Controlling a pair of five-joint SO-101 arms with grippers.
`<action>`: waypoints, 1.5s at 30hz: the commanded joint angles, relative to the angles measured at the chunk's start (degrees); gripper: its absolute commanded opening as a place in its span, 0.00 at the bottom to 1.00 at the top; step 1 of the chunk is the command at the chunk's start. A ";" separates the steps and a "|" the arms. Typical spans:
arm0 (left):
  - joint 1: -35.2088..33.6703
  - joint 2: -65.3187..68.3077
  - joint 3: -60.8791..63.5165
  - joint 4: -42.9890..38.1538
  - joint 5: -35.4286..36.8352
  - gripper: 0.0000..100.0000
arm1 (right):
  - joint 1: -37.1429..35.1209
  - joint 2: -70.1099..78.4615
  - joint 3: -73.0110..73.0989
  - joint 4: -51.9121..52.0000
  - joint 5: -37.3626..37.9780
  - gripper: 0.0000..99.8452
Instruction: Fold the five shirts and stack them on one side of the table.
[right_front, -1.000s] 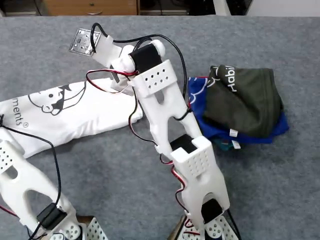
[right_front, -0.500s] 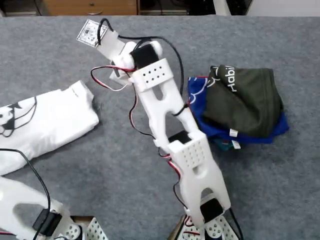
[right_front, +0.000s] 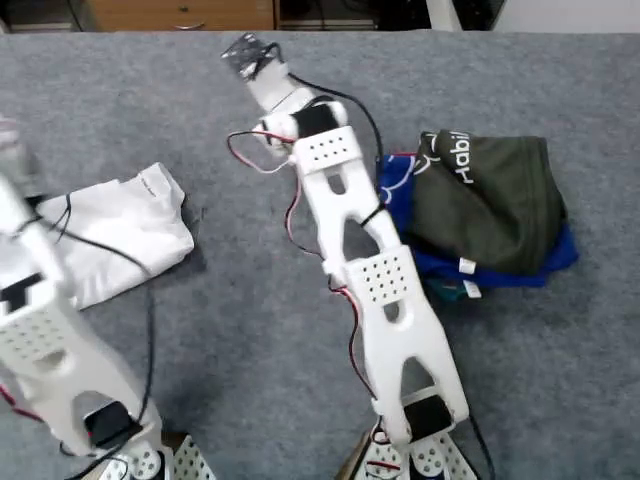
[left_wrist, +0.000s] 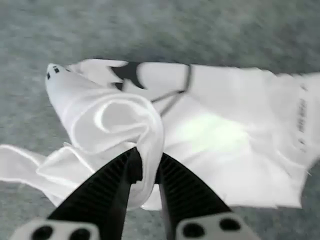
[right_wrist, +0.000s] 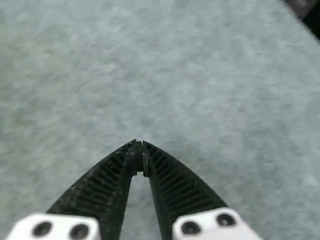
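Observation:
A white shirt (right_front: 125, 235) with a black print lies crumpled on the left of the grey table. In the left wrist view my left gripper (left_wrist: 145, 165) is shut on a raised fold of this white shirt (left_wrist: 215, 145), which spreads out beyond the fingers. My left arm (right_front: 40, 330) stands over the shirt's left part and hides it. My right arm (right_front: 345, 210) stretches up the middle of the table. Its gripper (right_wrist: 139, 151) is shut on nothing above bare grey cloth. At the right sits a stack of folded shirts (right_front: 490, 205), a dark olive one on top and a blue one (right_front: 398, 195) under it.
Red and black cables (right_front: 290, 215) hang along my right arm. Wooden furniture (right_front: 180, 12) lines the far edge of the table. Bare grey table surface (right_front: 230, 330) lies between the two arms and beyond the stack at far right.
The white shirt has been dragged left and bunched up. My left arm has risen over its left part. My right arm has swung right and away from the shirt toward the far edge.

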 joint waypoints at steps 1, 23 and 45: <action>12.66 -8.57 8.88 0.53 2.29 0.02 | 2.59 2.07 -7.08 -1.14 -0.70 0.00; 14.95 6.73 -7.91 0.44 25.67 0.26 | 2.59 10.51 -21.58 1.32 -0.70 0.00; 3.34 14.29 -5.71 -2.90 26.02 0.02 | 1.71 10.59 -21.58 2.11 -0.35 0.00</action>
